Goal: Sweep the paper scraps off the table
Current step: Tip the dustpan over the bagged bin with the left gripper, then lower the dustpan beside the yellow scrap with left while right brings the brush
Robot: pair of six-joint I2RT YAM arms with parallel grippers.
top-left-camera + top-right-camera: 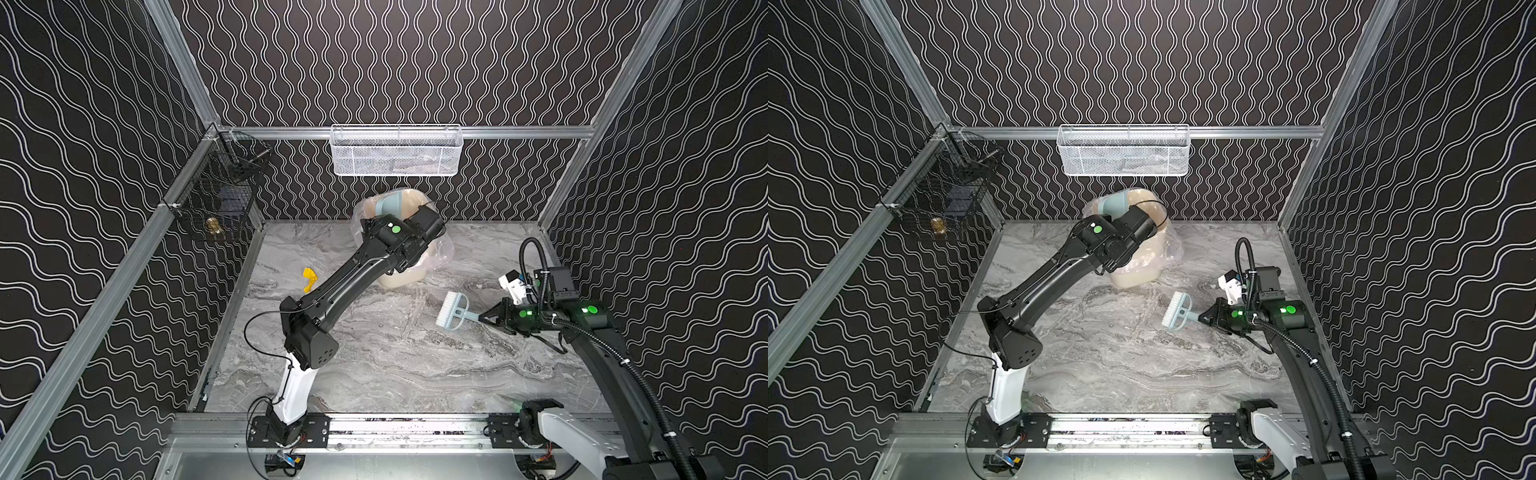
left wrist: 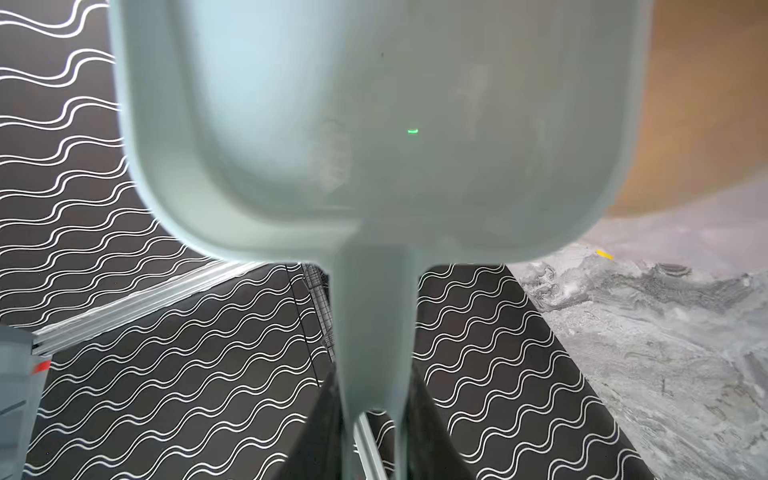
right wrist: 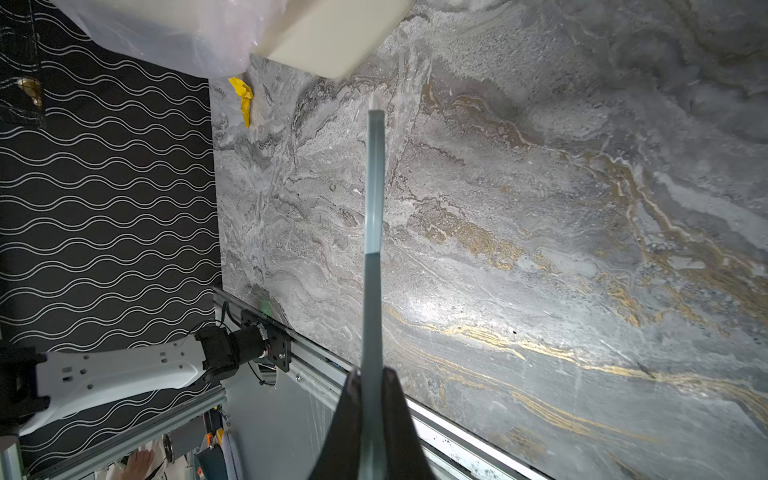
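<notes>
Only one scrap (image 1: 309,279) showed: yellow, crumpled, lying on the table (image 1: 415,365) left of centre in a top view, apart from the bin (image 1: 405,276). Left gripper (image 2: 374,415) was clamped on the dustpan (image 2: 374,124) handle, with the pan held up at the bin. Right gripper (image 3: 370,399) was closed on the brush (image 1: 453,311) handle. Judgement: scrap light, soft, likely to skitter; best pushed low with the bristles (image 1: 445,309), not pinched.

Table (image 1: 415,365) grey-white marble swirl, gold veins; scrap (image 1: 309,279) yellow; dustpan (image 2: 374,124) pale blue; brush (image 1: 451,311) pale blue, white bristles; walls (image 1: 415,62) black, white waves; my fingers (image 3: 336,436) black
</notes>
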